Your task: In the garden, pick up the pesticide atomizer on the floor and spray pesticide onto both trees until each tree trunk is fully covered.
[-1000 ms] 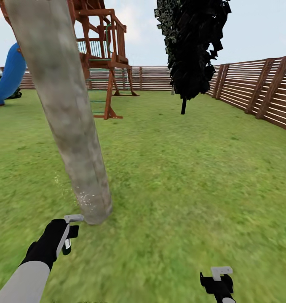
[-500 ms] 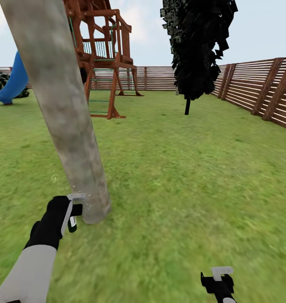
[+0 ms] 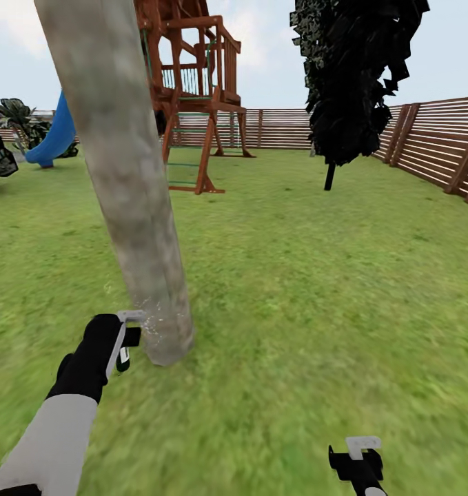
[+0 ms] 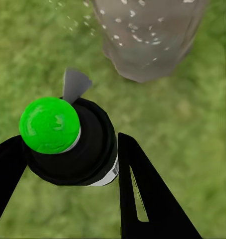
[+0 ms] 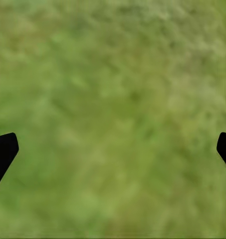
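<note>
- Leaning mottled grey-brown tree trunk (image 3: 134,207) carries white spray flecks near its base.
- Left gripper (image 4: 68,164) grips the green-capped atomizer (image 4: 68,142), outstretched beside the trunk.
- Right gripper (image 5: 113,149) hangs spread over grass.

my left gripper (image 3: 125,337) holds the atomizer (image 3: 123,357) just beside the base of the thick tree trunk (image 3: 134,200), white specks there; right gripper (image 3: 358,460) low over grass (image 3: 316,289).

Left gripper (image 3: 127,342) fingers clamped; right gripper (image 3: 358,463) fingers spread wide
</note>
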{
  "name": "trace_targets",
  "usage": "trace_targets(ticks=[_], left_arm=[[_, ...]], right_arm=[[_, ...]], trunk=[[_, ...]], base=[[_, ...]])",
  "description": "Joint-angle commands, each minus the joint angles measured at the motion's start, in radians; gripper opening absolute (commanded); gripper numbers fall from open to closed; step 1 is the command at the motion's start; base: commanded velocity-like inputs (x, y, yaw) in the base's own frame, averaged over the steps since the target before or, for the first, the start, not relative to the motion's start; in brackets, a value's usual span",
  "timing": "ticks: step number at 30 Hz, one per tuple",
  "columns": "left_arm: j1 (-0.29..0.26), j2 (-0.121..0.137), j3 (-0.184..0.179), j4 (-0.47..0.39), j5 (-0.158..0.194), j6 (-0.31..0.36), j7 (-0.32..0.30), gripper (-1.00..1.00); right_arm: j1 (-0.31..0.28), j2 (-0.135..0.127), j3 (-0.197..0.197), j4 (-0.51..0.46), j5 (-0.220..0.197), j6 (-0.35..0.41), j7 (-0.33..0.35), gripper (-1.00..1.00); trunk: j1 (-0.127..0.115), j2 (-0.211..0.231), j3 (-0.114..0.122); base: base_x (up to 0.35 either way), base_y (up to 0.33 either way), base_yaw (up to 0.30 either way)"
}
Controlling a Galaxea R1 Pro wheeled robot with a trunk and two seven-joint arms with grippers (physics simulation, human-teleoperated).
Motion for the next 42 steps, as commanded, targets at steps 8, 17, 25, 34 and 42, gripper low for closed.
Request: trace_targets(ticks=[8,17,25,34,42], left_arm=[[0.001,0.001,-0.006,-0.001,-0.001,0.004,0.002,-1.00],[0.001,0.002,-0.006,-0.001,-0.001,0.004,0.002,-1.00],[0.003,0.010,0.002,0.012,0.000,0.003,0.002,-1.00],[0.008,0.013,-0.002,0.015,0.007,0.002,0.002,-1.00],[0.148,0.044,0.051,0.044,0.002,-0.070,0.007,-1.00]], right_arm=[[0.000,0.000,0.008,0.001,-0.004,-0.002,-0.004,1.00],[0.000,0.001,0.008,0.001,-0.004,-0.002,-0.005,1.00],[0.000,0.001,0.008,0.001,-0.004,-0.002,-0.005,1.00],[0.000,0.001,0.008,0.001,-0.004,-0.002,-0.005,1.00],[0.000,0.003,0.008,0.001,-0.004,-0.002,-0.005,1.00]], trunk=[[0.000,0.000,-0.001],[0.000,0.000,-0.001],[0.000,0.000,-0.001],[0.000,0.000,-0.001],[0.000,0.000,-0.001]], base=[[0.107,-0.233,0.000],[0.001,-0.275,0.098],[0.001,-0.275,0.275],[0.185,-0.219,0.051],[0.202,-0.207,0.160]])
